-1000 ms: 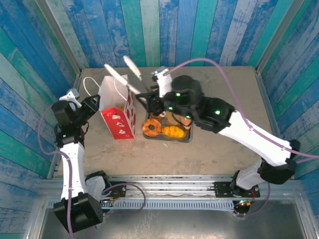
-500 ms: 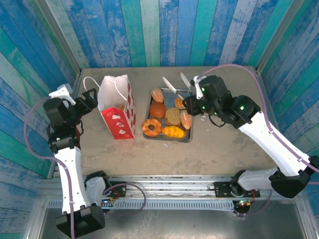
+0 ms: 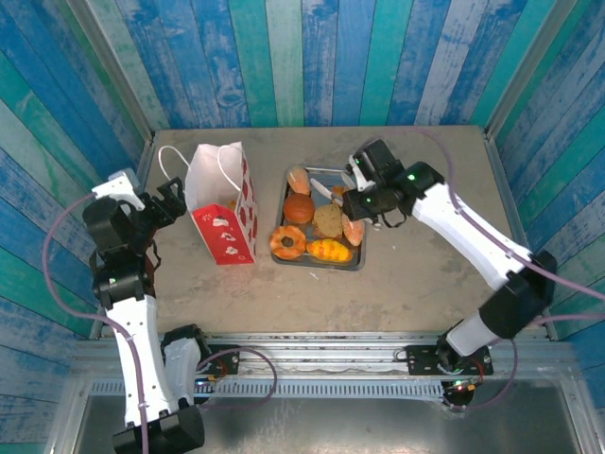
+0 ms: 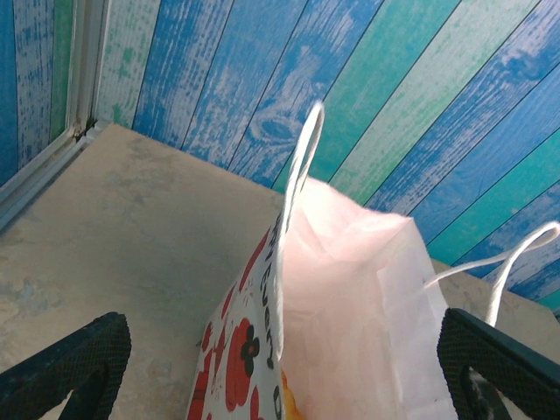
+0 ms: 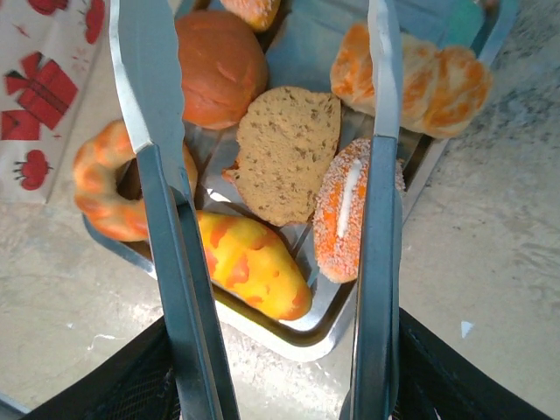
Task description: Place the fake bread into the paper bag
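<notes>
Blue and green plank walls (image 3: 312, 57) close in a beige table (image 3: 425, 274) with a metal tray (image 5: 306, 332) on it. A second ago the right gripper (image 3: 359, 194) held its tongs (image 3: 326, 182) over the paper bag (image 3: 222, 189), which stands just beside the tray. Now it has swung back above the tray, clamped on the tongs' handles, the blades spread and empty. The left gripper (image 3: 172, 199), earlier closed at the bag's edge on the side away from the tray, has let go and gapes wide. An orange piece shows in the bag's mouth, so one delivery looks done. The remaining bread (image 5: 289, 149) lies in the tray under the blades, with the donut (image 5: 101, 188) and yellow roll (image 5: 249, 262) beneath the blade nearer the bag.
</notes>
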